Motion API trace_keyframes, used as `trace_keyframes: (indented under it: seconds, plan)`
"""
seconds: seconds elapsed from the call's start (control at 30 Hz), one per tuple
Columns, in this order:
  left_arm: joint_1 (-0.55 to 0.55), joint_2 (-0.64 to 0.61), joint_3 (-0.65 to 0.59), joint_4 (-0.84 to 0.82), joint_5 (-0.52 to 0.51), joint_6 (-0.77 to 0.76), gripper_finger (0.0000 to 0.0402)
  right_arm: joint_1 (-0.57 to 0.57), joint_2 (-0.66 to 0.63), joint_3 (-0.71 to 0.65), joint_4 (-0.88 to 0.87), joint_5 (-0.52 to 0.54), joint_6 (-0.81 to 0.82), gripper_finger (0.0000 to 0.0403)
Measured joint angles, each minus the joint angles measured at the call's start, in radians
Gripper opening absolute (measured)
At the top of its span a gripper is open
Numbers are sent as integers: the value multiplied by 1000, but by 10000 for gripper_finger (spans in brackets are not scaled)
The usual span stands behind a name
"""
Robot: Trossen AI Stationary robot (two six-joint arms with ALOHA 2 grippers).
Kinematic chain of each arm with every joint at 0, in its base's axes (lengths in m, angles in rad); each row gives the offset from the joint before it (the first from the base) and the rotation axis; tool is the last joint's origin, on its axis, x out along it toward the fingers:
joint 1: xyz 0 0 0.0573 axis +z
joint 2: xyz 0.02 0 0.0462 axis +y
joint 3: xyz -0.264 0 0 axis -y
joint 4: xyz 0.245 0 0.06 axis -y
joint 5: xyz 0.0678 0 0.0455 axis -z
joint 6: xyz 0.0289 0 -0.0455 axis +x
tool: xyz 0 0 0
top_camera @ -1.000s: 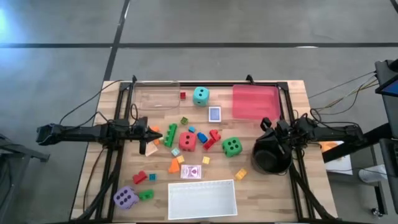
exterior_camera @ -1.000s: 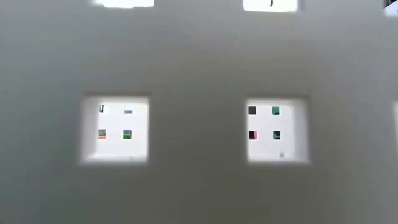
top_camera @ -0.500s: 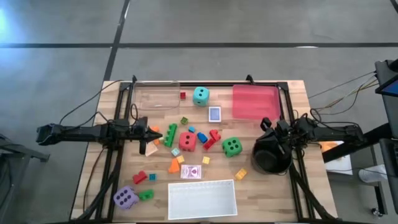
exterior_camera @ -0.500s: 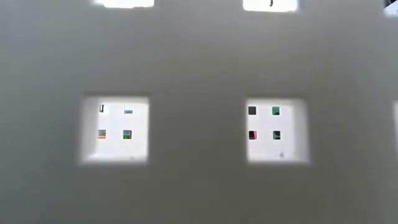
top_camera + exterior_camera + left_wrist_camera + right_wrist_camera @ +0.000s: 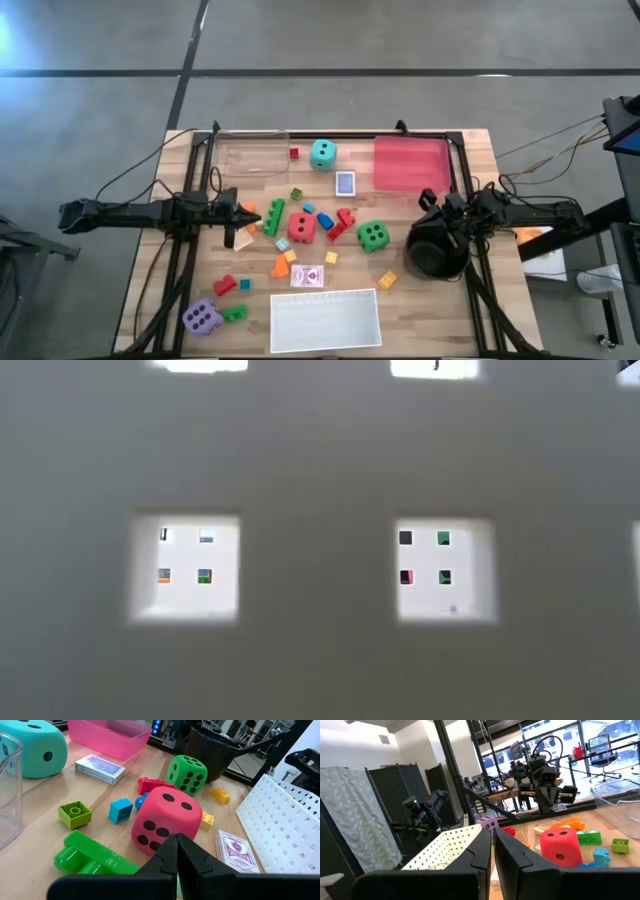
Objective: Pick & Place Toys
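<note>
The left gripper is seen low over the wooden table, and its two dark fingers are pressed together with nothing between them. Just in front of its tips the big soft red dice is found, sitting flat with four dots turned toward the gripper. A long green plastic block is laid beside the tips, with its long side pointing across the table away from the gripper. Past the red dice, the soft green dice is seen. Off to one side, the soft teal dice sits next to a flat blue playing card. The right gripper is kept closed and empty too, beside the round black pot, and it points toward the purple dice.
</note>
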Motion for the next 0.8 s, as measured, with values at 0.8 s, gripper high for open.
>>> trace_keyframes:
  seconds: [0.8]
  plan:
    - [0, 0, 0, 52, 0, -43, 3, 0, 362, 452, -375, 344, 256, 17]
